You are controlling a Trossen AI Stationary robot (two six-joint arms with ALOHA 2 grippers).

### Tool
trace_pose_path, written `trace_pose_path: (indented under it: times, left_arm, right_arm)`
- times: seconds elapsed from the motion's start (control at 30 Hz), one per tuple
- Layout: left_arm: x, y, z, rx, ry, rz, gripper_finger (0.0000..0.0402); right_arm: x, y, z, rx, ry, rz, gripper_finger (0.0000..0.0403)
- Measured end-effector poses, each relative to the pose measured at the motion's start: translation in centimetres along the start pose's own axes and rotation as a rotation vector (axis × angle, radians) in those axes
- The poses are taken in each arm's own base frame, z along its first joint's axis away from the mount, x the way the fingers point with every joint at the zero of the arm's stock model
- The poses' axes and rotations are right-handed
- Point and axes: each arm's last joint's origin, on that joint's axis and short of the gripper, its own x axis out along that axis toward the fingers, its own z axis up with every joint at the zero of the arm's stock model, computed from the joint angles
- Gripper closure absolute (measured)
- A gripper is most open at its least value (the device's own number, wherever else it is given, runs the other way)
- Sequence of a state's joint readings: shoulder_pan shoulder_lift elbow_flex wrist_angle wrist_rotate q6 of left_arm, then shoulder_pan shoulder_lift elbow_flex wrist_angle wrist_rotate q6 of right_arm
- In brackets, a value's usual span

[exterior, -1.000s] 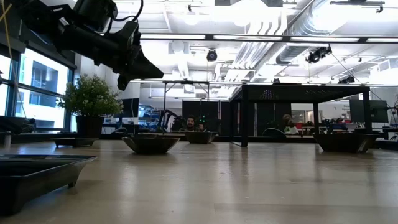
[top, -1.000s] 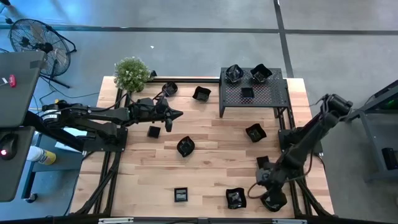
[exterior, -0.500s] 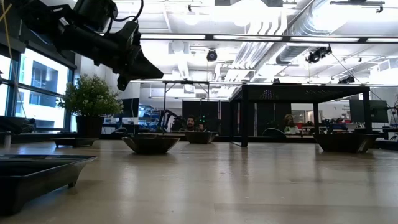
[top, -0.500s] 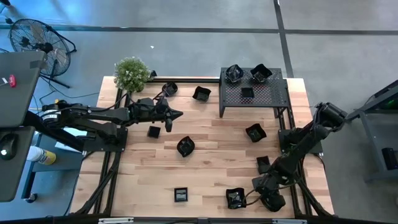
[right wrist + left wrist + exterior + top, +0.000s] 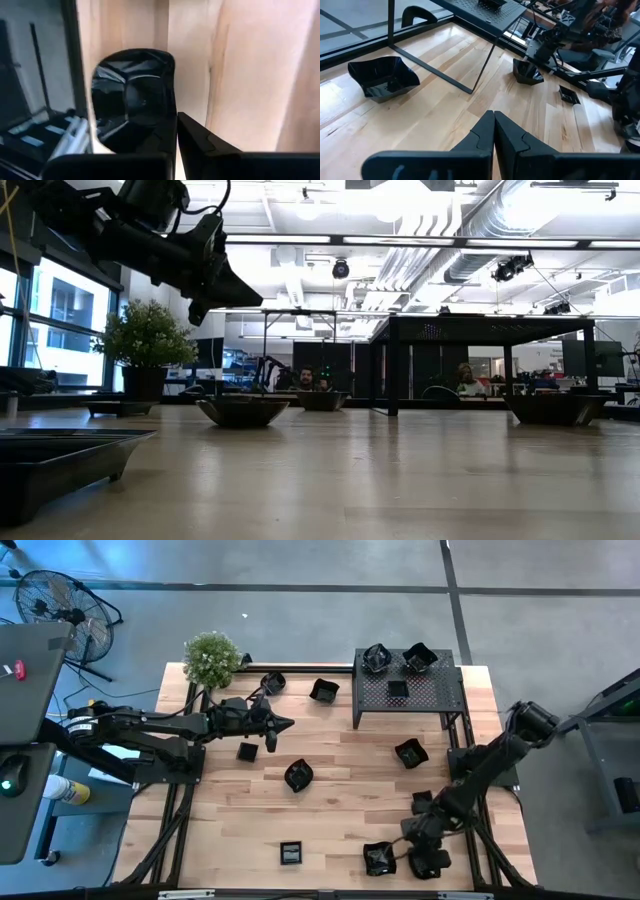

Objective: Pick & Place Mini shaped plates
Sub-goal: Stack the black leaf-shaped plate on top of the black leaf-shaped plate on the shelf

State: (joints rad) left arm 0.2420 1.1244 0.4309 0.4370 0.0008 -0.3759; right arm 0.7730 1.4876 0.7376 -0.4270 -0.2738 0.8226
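At tabletop's point(image 5: 340, 755) five o'clock corner, right tool point(image 5: 428, 863) pinched rim of glossy black wavy plate point(image 5: 131, 97); arm stretched low. Left tool point(image 5: 283, 723) pressed together, hovering at ten o'clock.

Twelve mini shaped plates point(image 5: 298, 775), one perforated stand point(image 5: 428, 693), one plant point(image 5: 211, 658), one fan point(image 5: 58, 598)
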Motion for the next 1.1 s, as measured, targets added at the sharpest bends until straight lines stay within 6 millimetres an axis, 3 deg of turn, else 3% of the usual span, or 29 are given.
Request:
trace_pose_path:
  times: [0.23, 0.5, 0.83, 1.1]
  left_arm:
    - [0.0, 0.0, 0.0, 0.000, 0.000, 0.000, 0.0401]
    - [0.0, 0.0, 0.0, 0.001, -0.002, 0.003, 0.0401]
    - [0.0, 0.0, 0.0, 0.001, -0.003, 0.005, 0.0401]
    - [0.0, 0.0, 0.1, 0.002, -0.013, 0.007, 0.0401]
  right_arm:
    - [-4.2, -0.6, 0.5, 0.105, -0.130, 0.058, 0.0400]
    - [-11.7, -3.2, 0.4, 0.277, -0.381, 0.181, 0.0401]
    - [-21.6, -9.5, 2.9, 0.428, -0.829, 0.104, 0.0400]
    - [-30.8, -17.3, 3.3, 0.711, -0.988, -0.172, 0.0400]
